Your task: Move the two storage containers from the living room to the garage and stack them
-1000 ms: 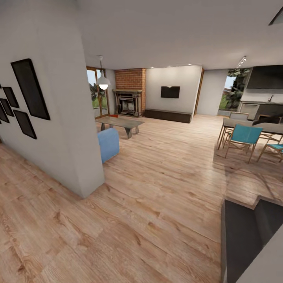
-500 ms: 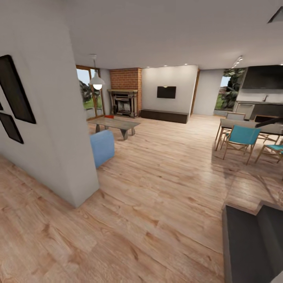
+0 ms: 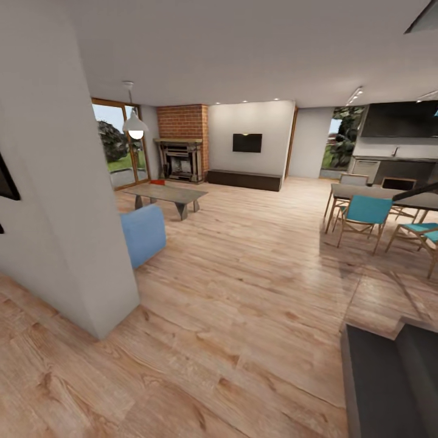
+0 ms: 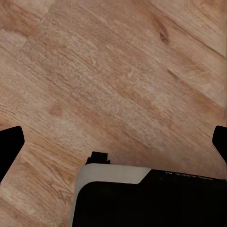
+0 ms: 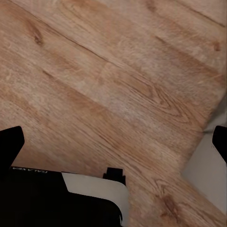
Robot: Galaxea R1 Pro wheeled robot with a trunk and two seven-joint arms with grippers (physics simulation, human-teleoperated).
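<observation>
Living room (image 3: 243, 201), light wood-plank floor (image 3: 243, 292) thru-out. Brick fireplace (image 3: 180, 159) at far wall, wall TV (image 3: 247, 143) beside it, long dark cabinet (image 3: 244, 179) under TV. White pendant lamp (image 3: 135, 126) over low grey coffee bench (image 3: 163, 194). Small orange-red item (image 3: 157, 181) at far edge of that bench, prob. a storage container, too small to confirm. Blue sofa (image 3: 143, 234) end poking out from behind white wall (image 3: 61, 182) nr left. Dining table w/ teal chairs (image 3: 364, 213) at right. Left gripper (image 4: 113, 146) and right gripper (image 5: 113, 146) hanging over planks, fingertips spread wide at frame sides, released, nothing between them.
</observation>
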